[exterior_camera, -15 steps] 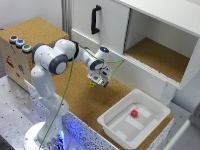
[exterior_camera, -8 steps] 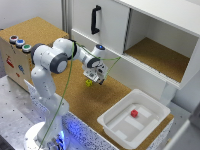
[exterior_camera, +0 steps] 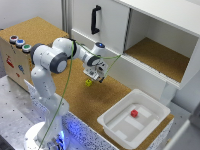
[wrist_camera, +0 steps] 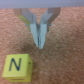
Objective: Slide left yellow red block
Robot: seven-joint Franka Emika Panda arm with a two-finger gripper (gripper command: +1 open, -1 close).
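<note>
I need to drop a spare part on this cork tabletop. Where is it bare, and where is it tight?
Bare cork lies between the wooden button box and the white cabinet's sliding door. More lies between the small yellow cube and the white plastic bin holding a small red cube. It is crowded where the gripper hangs, fingers closed, beside the yellow cube.

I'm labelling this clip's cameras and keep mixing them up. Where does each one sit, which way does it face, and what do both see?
Exterior view: off the arm, raised, looking down across the cork table at the cabinet, white tray with a red cube, and the whole arm.
Wrist view: on the wrist, facing down at the cork; the gripper, fingers together, and the yellow block show.
Shared: the gripper and the yellow block beside it.
</note>
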